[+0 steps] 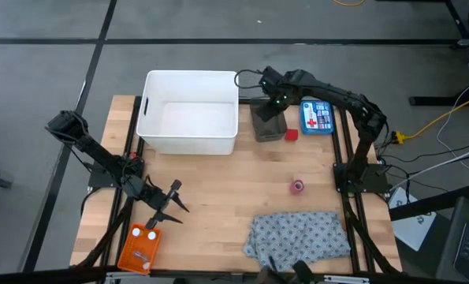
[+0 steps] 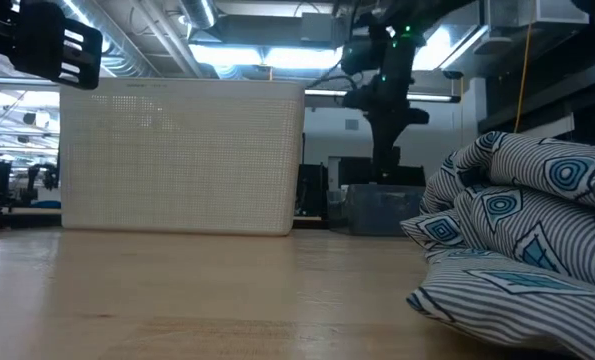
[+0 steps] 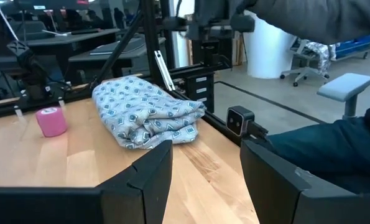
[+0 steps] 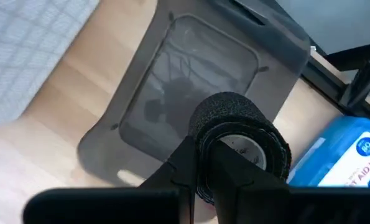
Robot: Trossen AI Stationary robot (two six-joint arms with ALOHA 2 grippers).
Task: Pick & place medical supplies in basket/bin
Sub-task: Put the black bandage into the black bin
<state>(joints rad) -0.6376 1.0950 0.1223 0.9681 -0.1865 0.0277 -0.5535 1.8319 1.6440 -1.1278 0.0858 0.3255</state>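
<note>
While my right gripper (image 4: pixel 200 168) hangs over the far side of the table, its fingers are clenched on the dark roll (image 4: pixel 237 140), one finger through the roll's hollow. Directly beneath my fingertips lies a grey bin (image 4: pixel 191 99), its rim open all round. Just beside it, toward the table's right edge, sits a blue first-aid box (image 1: pixel 317 117), with the red block (image 1: pixel 291 135) between the two on the near side. The white tub (image 1: pixel 189 112) stands close on the bin's other side, its wall near my wrist.

My left gripper (image 1: pixel 169 203) hovers well above the table near the front left, fingers released and spread with nothing between them. The orange basket (image 1: pixel 139 248) lies just behind them by the table's front edge. Ahead of those fingers is bare wood, then the pink roll (image 3: pixel 51 121) and the grey patterned cloth (image 3: pixel 148 111), folded against the front edge.
</note>
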